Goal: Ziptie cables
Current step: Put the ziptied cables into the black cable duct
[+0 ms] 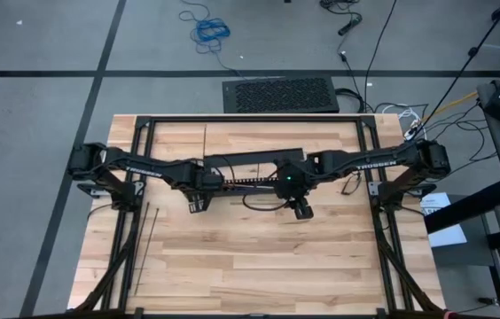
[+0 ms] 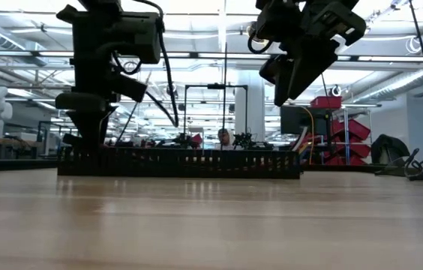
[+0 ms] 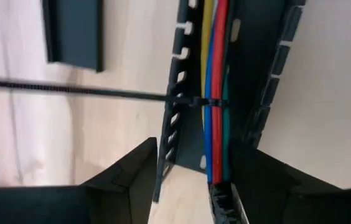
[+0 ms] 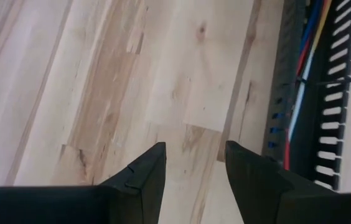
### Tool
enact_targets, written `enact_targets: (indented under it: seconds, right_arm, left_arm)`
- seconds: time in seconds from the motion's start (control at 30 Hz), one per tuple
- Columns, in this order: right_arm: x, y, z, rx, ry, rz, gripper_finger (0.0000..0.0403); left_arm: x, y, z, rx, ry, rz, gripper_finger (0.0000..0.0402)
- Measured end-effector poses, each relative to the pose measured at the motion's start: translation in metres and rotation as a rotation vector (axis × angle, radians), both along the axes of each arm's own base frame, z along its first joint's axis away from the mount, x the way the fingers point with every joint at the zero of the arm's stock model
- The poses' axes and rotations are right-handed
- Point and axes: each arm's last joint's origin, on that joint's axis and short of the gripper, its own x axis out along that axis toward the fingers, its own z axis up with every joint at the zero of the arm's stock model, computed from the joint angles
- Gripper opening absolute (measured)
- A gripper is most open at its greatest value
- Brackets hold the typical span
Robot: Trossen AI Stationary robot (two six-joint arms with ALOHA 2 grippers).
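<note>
The cables (image 3: 216, 62), yellow, blue, red and green, lie along the inside of a long black slotted channel (image 1: 246, 183) at the table's middle. A thin black ziptie (image 3: 203, 101) circles them, and its tail (image 3: 70, 88) runs out through a wall slot across the wood. My left gripper (image 3: 194, 186) points down, open, at the channel's left end (image 2: 84, 154), one finger outside the far wall and the other over the near wall. My right gripper (image 4: 195, 168) hangs open over bare wood beside the channel's right part (image 4: 300, 81), lifted clear (image 2: 294, 75). My left gripper comes from above with its fingers (image 3: 132, 177) astride the channel's end and the cables' ends (image 3: 216, 174). I cannot tell whether either finger touches the channel or the cables.
Two straight black zipties (image 1: 146, 239) lie on the wood near the left frame. A flat black bar (image 1: 254, 159) lies on the table beyond the channel. A loose black loop (image 1: 263, 204) of cable hangs from my right arm. Open wood fills the table's near half.
</note>
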Motion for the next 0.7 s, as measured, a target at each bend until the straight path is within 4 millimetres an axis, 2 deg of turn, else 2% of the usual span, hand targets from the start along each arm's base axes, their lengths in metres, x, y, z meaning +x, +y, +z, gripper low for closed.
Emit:
enact_targets:
  seconds: [0.17,0.43,0.57,0.63,0.7]
  right_arm:
    - [0.001,0.002,0.000,0.001,-0.005,0.003,0.0155]
    - [0.000,0.011,0.000,0.001,0.002,0.029,0.0155]
    - [-0.002,0.011,-0.001,-0.002,0.021,0.026,0.0155]
    - [-0.002,0.011,-0.001,-0.003,0.021,0.027,0.0155]
    - [-0.001,0.012,0.000,-0.005,0.018,0.030,0.0155]
  left_arm:
    - [0.008,-0.009,0.000,-0.090,-0.079,-0.053,0.0216]
    - [0.014,-0.019,0.010,-0.100,-0.134,-0.032,0.0259]
    - [0.009,-0.022,0.022,0.020,-0.064,-0.003,0.0261]
    - [0.002,-0.021,0.024,0.102,-0.013,0.037,0.0261]
    - [-0.002,-0.020,0.023,0.111,0.019,0.060,0.0261]
